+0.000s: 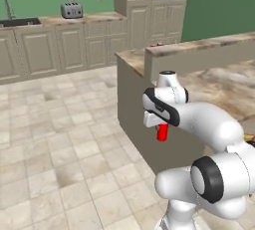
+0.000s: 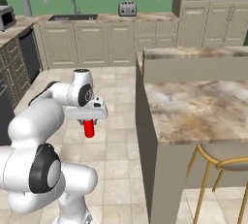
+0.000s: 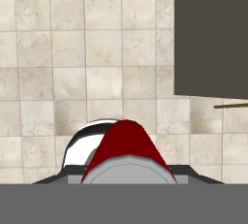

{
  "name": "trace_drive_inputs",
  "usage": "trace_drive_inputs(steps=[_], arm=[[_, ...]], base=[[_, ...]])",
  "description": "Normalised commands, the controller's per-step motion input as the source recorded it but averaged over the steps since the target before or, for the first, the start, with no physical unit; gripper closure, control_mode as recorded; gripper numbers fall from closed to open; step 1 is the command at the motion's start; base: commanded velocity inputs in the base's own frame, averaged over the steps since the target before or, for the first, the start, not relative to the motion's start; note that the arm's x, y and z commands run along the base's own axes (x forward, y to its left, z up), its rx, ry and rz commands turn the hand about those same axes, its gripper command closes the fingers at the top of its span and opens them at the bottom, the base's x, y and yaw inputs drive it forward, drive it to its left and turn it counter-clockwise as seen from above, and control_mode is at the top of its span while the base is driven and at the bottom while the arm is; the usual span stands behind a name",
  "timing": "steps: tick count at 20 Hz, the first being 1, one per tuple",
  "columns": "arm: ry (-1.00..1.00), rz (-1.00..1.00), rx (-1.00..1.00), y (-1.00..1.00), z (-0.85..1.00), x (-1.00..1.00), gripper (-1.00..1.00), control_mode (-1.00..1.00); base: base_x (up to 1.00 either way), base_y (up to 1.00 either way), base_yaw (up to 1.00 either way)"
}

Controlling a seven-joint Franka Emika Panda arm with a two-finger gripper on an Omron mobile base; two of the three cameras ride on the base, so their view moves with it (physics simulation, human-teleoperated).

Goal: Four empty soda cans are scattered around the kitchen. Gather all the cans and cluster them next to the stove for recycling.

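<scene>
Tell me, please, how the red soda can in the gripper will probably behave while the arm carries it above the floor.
The soda can is a small plain cylinder, so it is probably light and smooth, and might slip. It hangs upright from the gripper, above the tiled floor; if dropped, it would likely roll. An empty can probably dents if squeezed hard.

no readable text, labels, brands or numbers anywhere, red can [image 1: 162,132] plain, toaster [image 1: 71,10] and cabinets unmarked
</scene>
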Motion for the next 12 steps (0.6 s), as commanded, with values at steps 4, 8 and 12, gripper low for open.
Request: trace_drive_inputs(steps=[4,8,12], arm=[[0.0,0.0,0.0,0.0,0.0,0.0,1.0,1.0],[0.0,0.0,0.0,0.0,0.0,0.0,1.0,1.0],[0.0,0.0,0.0,0.0,0.0,0.0,1.0,1.0]], base=[[0.56,0.5,-0.11],[0.57,0.52,-0.08],[0.6,0.5,-0.04]])
